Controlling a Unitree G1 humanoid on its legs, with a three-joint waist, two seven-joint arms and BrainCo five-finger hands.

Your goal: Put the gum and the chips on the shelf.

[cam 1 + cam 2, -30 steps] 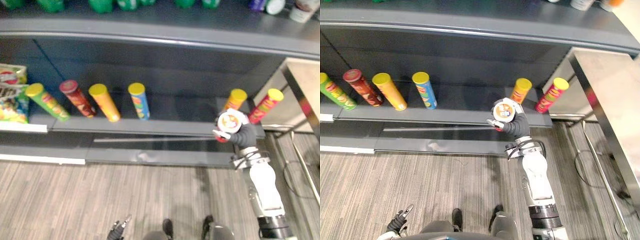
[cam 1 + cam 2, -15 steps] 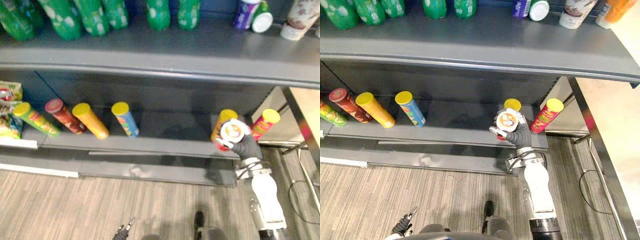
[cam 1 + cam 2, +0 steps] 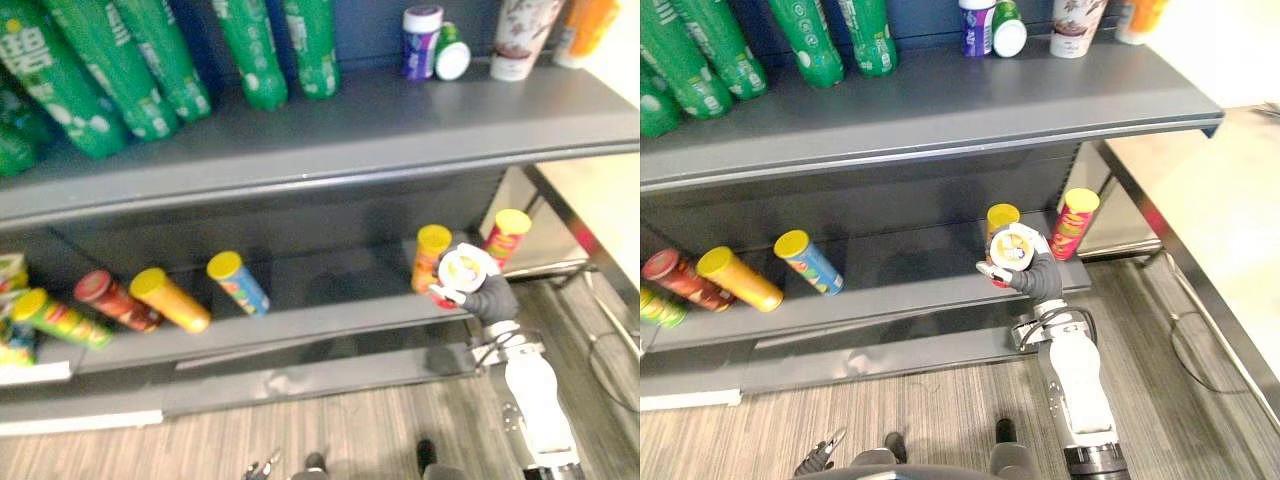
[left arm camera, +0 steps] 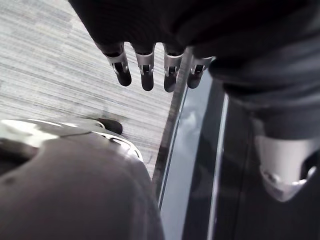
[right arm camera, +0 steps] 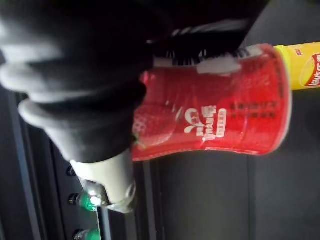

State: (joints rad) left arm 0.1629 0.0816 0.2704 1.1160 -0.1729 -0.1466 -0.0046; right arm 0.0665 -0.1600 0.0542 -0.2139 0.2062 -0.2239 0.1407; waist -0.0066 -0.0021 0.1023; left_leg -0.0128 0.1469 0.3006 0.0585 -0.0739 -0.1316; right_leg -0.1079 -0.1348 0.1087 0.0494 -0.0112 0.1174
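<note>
Presently, step: gum placement under way; tub not yet set down.
right hand (image 3: pixel 1038 280): fingers curled round a red tub (image 5: pixel 220 100) with a white lid, probably the gum, held at the front lip of the lower shelf (image 3: pixel 910 262).
left hand (image 4: pixel 146 75): fingers straight, empty, low over the floor.
neighbours: orange can (image 3: pixel 1000 218) at 12 o'clock of the tub, close behind; red can (image 3: pixel 1072 215) at 2 o'clock.
next move: judged a push forward into the gap between those cans, then an upright release.
obstruction: gap looks narrow; either can may topple.
elsewhere: blue can (image 3: pixel 810 262) at 9 o'clock, well apart; green bottles (image 3: pixel 810 40) and purple tub (image 3: pixel 977 25) on the upper shelf (image 3: pixel 940 110).
</note>
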